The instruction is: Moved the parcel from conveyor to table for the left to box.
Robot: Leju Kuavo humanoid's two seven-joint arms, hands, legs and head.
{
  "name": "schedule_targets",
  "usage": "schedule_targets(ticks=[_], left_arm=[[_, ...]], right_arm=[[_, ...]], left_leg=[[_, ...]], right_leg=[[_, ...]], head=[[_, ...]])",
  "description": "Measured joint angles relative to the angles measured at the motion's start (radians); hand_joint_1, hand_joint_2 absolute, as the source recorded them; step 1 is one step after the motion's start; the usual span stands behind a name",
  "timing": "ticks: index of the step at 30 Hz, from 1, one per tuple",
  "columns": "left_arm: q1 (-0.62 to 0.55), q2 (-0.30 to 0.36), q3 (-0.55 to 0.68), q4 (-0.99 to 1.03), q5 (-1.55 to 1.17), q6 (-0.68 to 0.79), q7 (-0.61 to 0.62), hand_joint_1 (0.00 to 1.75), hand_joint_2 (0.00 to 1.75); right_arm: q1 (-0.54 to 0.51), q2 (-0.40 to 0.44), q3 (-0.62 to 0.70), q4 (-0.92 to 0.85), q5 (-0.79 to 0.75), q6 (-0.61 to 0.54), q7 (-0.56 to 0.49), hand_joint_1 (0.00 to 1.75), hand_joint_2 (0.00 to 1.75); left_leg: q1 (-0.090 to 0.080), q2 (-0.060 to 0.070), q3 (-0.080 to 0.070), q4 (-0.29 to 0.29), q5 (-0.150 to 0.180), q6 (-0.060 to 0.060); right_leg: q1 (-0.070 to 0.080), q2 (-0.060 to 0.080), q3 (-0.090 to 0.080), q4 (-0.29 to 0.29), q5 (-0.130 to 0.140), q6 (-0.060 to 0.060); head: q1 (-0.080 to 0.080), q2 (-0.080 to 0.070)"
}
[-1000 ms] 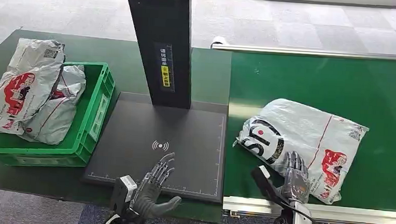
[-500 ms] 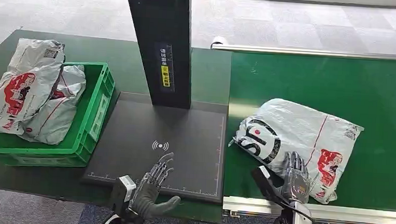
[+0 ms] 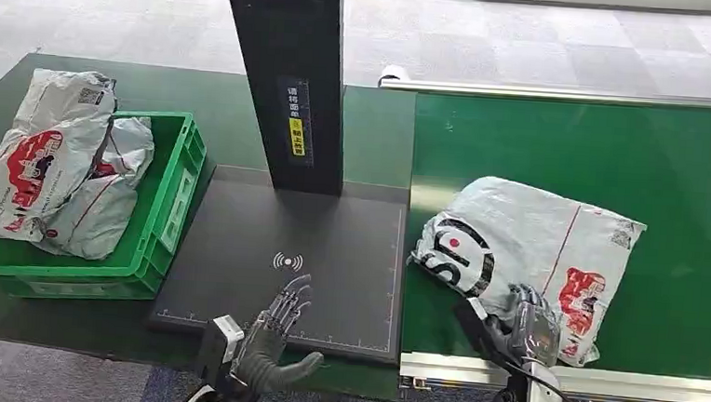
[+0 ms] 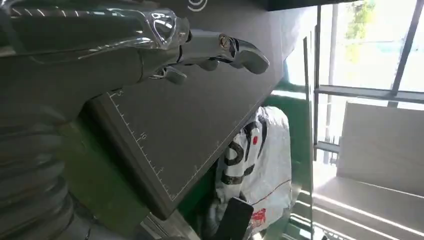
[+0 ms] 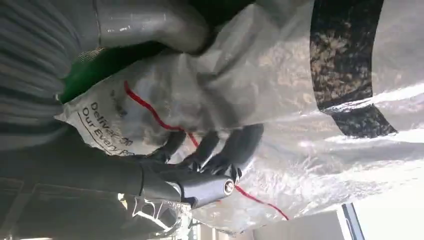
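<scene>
From the head view, the right robot hand grips the near edge of the parcel, a grey plastic mailer with black and red print that lies on the green conveyor. The parcel's left end reaches almost to the conveyor's left edge, beside the dark scanner pad; bare green belt lies beyond it and to its right. The conveyor's metal rail runs just under the right robot hand. The left robot hand hovers over the near edge of the scanner pad, fingers spread and holding nothing. Ahead of it the pad's surface is bare up to the black post. To its left on the counter stands a green crate heaped with more mailers, some hanging over the crate's far and left rims.

In the left wrist view, the left robot hand floats above the pad, fingers extended and apart, nothing in them. Past the pad's ruled edge the parcel sits on the belt.

In the right wrist view, the right robot hand clamps the parcel: dark fingers press into the crumpled plastic from one side, the thick thumb from the other, pinching the edge near the printed corner.
</scene>
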Motion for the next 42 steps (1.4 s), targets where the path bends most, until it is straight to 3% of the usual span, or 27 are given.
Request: schedule_targets(ticks=[11,21,24,29,34,42], left_arm=[[-0.003,0.000,0.004,0.000,0.000,0.005,0.000,0.00,1.75],[-0.006,0.000,0.016,0.000,0.000,0.021,-0.005,0.00,1.75],[-0.004,0.000,0.028,-0.016,-0.005,0.039,-0.015,0.00,1.75],[0.003,0.003,0.072,-0.075,-0.041,0.056,-0.037,0.00,1.75],[0.003,0.010,0.122,-0.128,-0.069,0.073,-0.055,0.00,1.75],[0.005,0.010,0.147,-0.158,-0.079,0.073,-0.058,0.00,1.75]], right_arm=[[-0.001,0.000,-0.014,-0.005,-0.004,-0.001,-0.008,1.75,1.75],[0.019,0.024,-0.064,-0.071,-0.172,0.059,-0.153,1.75,1.75],[0.086,0.055,-0.088,-0.238,-0.416,0.204,-0.259,1.75,1.75],[0.230,0.077,-0.056,-0.746,-0.594,0.411,-0.205,1.75,1.75],[0.304,0.068,-0.016,-1.081,-0.656,0.462,-0.208,1.75,1.75],[0.346,0.066,0.009,-1.233,-0.677,0.463,-0.222,1.75,1.75]], left_leg=[[0.000,0.000,0.000,0.000,0.000,0.000],[0.000,0.000,0.000,0.000,0.000,0.000],[0.000,-0.002,-0.001,0.000,0.000,0.000],[0.000,-0.001,-0.002,0.000,0.000,0.000],[0.000,-0.001,-0.001,0.000,0.000,0.000],[0.000,-0.001,0.000,0.000,0.000,0.000]], right_leg=[[0.000,0.000,0.000,0.000,0.000,0.000],[0.000,0.000,0.000,0.000,0.000,0.000],[0.000,-0.002,0.000,0.000,0.000,0.000],[0.000,-0.002,-0.001,0.000,0.000,0.000],[0.000,-0.002,-0.001,0.000,0.000,0.000],[0.000,-0.002,0.001,0.000,0.000,0.000]], head=[[0.000,0.000],[0.000,0.000],[0.000,0.000],[0.000,0.000],[0.000,0.000],[0.000,0.000]])
